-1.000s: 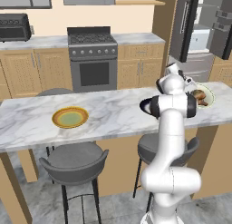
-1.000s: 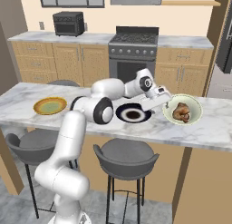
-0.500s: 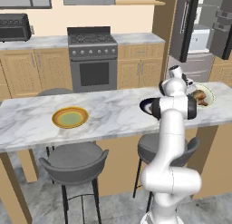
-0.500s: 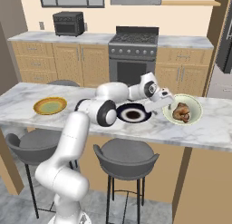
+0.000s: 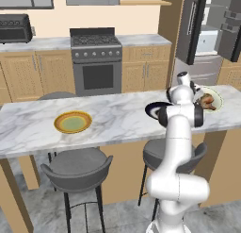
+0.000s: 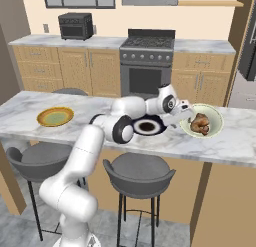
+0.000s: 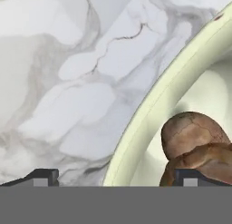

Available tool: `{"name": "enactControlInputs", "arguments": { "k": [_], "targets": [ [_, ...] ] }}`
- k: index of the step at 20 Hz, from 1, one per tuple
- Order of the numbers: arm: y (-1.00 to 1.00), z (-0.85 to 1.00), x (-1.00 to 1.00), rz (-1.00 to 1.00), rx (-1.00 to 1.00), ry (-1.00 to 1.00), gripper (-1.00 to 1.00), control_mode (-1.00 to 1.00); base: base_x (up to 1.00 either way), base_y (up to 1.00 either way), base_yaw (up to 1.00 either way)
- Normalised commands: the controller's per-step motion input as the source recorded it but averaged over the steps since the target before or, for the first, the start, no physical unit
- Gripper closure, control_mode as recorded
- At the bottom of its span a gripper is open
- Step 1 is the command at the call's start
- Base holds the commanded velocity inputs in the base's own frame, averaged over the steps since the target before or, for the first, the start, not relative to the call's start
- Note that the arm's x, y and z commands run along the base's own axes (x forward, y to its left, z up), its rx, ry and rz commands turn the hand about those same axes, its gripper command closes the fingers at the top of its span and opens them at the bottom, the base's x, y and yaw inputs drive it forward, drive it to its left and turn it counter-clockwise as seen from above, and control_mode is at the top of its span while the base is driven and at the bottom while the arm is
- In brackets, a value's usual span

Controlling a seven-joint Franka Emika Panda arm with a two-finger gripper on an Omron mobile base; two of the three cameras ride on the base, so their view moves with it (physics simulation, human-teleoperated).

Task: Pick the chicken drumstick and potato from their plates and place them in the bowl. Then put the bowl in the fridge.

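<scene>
Marble-topped counter (image 5: 117, 119), left base view: white with grey veining, bearing a golden-yellow plate (image 5: 72, 122) with a greenish centre toward its left end, a dark plate (image 5: 155, 109) partly hidden behind the white arm, and a cream bowl (image 5: 214, 98) near the right end; brown food shows inside the bowl, too small here to separate into pieces. Two grey stools (image 5: 77, 165) stand under the near edge; a stove (image 5: 96, 61) sits against the back wall, and the fridge (image 5: 214, 24) stands open at upper right, well apart from the bowl. Right base view: the yellow plate (image 6: 55, 116) lies bare at the counter's left; the dark plate (image 6: 147, 126), with a pale ring, lies near the middle, also bare; the bowl (image 6: 215, 122) sits just beside it to the right, holding the chicken drumstick (image 6: 201, 125) and a lump that blends with it. The gripper (image 6: 184, 118) hangs at the bowl's near-left rim, between dark plate and bowl. Hand view: the bowl's pale-green rim (image 7: 149, 109) curves across the right half over the marble; the potato (image 7: 192, 132), rounded and light brown, rests inside with the darker drumstick (image 7: 206, 158) lying against its lower side. The fingers (image 7: 43, 177) stand wide apart, one tip over the counter, the other over the bowl's contents, clasping nothing.
</scene>
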Motion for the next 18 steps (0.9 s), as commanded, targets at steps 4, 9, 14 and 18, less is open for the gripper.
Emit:
{"name": "enactControlInputs", "arguments": {
  "k": [4, 9, 14, 18],
  "targets": [
    [-0.22, -0.09, 0.23, 0.00, 0.00, 0.00, -1.00, -1.00, 0.00, 0.00, 0.00],
    [-0.08, -0.09, 0.15, 0.00, 0.00, 0.00, -1.00, -1.00, 0.00, 0.00, 0.00],
    [-0.01, -0.01, 0.06, 0.00, 0.02, 0.00, 1.00, -1.00, 0.00, 0.00, 0.00],
    [-0.07, 0.01, 0.00, 0.00, 0.06, 0.00, 1.00, -1.00, 0.00, 0.00, 0.00]
  ]
}}
